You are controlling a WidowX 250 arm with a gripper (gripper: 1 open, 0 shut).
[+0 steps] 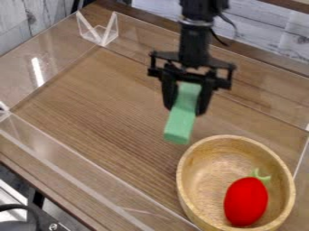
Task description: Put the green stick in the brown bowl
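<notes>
Camera view: pincer is clamped on the upper end of the green stick, which hangs clear of the counter, just up-left of the brown bowl rim. We see a red fruit inside the bowl, toward its lower right. We judge the stick light, rigid, flat-faced, so pinching two opposite flat faces suits it; held by one end, it may swing or slip.

Slim black arm; black two-fingered gripper.
</notes>
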